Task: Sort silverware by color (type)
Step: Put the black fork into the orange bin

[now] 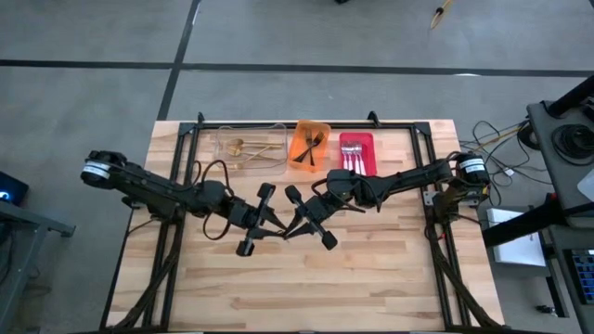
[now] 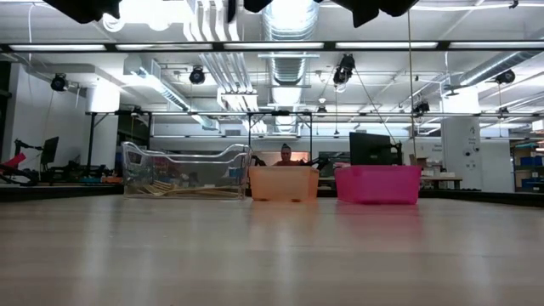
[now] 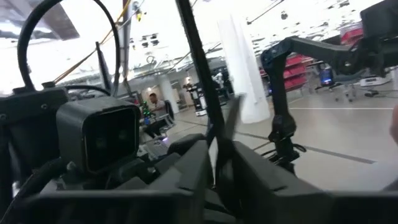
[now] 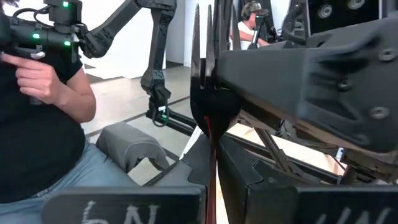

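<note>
Both my arms meet over the middle of the surface point(image 1: 371, 269), wrists tipped in toward each other. The left arm point(image 1: 167, 190) comes in from the left edge and the right arm point(image 1: 399, 181) from the right.

Right jaws: pressed together, pinching a black fork point(image 4: 208, 106) high on its stem. In the right wrist view the fork stands upright w/ tines pointing away from the jaws. The fork is in the air above mid-surface, between my two wrists, not in any bin.

Left jaws: right up against the right jaws, facing them. They're nearly closed; can't tell whether they touch the fork.

Rest of the silverware sits at the far edge, in 3 bins side by side:
- clear bin point(image 1: 223, 139), far left: gold pcs point(image 1: 249, 148) lying flat.
- orange bin point(image 1: 323, 127), middle: black pcs point(image 1: 311, 147).
- red bin point(image 1: 368, 139), right: silver forks point(image 1: 353, 156) lined up next to each other.

The bins are well apart from both jaws.

Beyond the surface, a person in a black shirt point(image 4: 37, 124) shows in the right wrist view, w/ one hand point(image 4: 34, 74) raised near a dark device point(image 4: 37, 31).
</note>
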Available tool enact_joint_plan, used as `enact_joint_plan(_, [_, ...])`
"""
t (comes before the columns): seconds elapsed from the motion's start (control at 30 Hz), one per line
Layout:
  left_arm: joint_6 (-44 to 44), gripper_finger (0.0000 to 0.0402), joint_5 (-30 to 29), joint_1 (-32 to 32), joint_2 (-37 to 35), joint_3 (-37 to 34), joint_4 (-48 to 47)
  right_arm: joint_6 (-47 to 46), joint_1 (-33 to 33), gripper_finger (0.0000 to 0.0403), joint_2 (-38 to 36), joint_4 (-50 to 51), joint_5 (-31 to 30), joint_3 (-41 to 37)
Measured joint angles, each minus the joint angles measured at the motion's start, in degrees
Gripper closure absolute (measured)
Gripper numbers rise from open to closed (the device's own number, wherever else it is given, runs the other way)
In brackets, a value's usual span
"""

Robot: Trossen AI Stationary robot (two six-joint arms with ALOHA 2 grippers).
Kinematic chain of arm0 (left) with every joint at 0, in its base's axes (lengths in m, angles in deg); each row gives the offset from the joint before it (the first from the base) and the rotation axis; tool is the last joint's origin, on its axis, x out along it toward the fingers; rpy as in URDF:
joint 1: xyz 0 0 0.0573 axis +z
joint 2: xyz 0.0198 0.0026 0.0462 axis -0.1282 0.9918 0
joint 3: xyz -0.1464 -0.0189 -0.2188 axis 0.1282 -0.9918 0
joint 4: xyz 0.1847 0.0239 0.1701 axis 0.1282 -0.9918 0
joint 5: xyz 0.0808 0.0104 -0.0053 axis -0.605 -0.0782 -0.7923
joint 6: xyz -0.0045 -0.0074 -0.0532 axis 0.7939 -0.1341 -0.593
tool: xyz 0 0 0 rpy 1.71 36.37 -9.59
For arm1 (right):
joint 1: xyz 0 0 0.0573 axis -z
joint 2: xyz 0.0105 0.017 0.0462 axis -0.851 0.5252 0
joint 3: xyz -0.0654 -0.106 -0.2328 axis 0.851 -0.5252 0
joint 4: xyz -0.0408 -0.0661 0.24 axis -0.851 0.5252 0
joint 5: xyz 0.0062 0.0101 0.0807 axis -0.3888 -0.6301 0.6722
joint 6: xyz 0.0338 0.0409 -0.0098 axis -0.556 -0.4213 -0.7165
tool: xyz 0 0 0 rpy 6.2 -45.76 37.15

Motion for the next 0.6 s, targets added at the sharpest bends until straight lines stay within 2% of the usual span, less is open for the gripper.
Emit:
enact_joint_plan(0.07, [-0.3,0.0378,-0.8,0.0,0.0,0.0,-0.2,-0.4,0.3,0.0389,0.0,0.0,0.0,0.0])
enact_joint_plan(0.13, [-0.8,0.0394,-1.2,0.0,0.0,-0.1,-0.4,-0.5,0.5,0.0387,0.0,0.2,0.0,0.0])
enact_joint_plan(0.5, [-1.2,0.0401,-5.8,-0.3,-2.8,-2.1,-0.8,-3.7,2.7,0.0350,0.0,1.4,-0.1,0.0])
enact_joint_plan(0.6, [-1.4,0.0401,-8.9,-0.3,-4.8,-4.1,-0.9,-5.5,4.2,0.0337,0.0,1.4,-0.2,0.0])
